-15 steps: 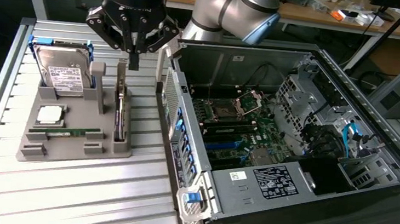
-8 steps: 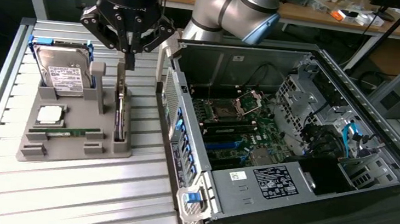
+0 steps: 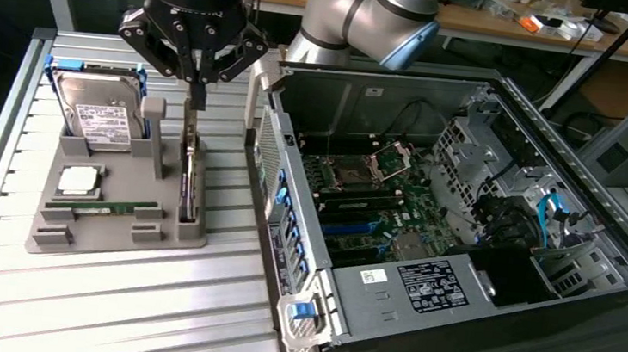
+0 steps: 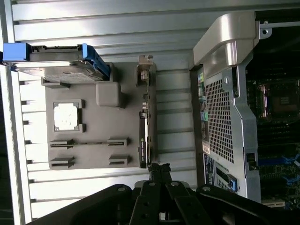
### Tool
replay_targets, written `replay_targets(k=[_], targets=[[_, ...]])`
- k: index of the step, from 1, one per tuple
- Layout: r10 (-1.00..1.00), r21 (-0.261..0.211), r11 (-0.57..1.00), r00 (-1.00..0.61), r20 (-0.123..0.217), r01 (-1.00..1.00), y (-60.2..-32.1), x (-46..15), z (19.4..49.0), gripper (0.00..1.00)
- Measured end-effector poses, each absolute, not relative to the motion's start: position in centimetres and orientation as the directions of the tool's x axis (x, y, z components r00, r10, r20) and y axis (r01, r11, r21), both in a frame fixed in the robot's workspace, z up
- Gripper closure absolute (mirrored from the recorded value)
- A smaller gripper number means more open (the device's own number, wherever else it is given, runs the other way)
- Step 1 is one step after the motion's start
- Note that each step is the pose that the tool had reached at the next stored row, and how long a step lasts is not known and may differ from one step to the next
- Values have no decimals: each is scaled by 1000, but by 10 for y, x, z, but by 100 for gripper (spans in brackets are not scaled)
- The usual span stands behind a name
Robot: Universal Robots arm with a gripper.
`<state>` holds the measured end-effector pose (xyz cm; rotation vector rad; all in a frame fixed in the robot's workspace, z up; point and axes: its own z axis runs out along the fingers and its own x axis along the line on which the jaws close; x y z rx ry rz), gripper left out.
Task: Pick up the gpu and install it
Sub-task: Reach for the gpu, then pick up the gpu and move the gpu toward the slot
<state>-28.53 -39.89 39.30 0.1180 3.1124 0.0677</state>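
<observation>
gpu [image 3: 189, 180]: standing on edge in the slot along the gray tray's [image 3: 112, 230] side nearest the open computer case [image 3: 447, 232].
handling: probably light, stiff and fragile; thin board, so best taken by the bare top edge or metal bracket, clear of components.
gripper [image 3: 193, 102]: fingers pressed together, tips at the card's top edge near the tray's hard-drive [image 3: 101, 117] end; actual pinch not discernible.
arm pose: wrist pointing straight down over the tray.
</observation>
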Motion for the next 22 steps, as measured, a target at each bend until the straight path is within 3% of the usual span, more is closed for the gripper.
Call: replay_targets(k=[14,16,17,22], targets=[[76,44,996,-997,-24,75,-399,-286,393,89],[76,44,996,-997,-24,75,-399,-286,393,76],[76,44,996,-997,-24,75,-399,-286,393,76],[76,44,996,-997,-24,75,-399,-286,393,53]])
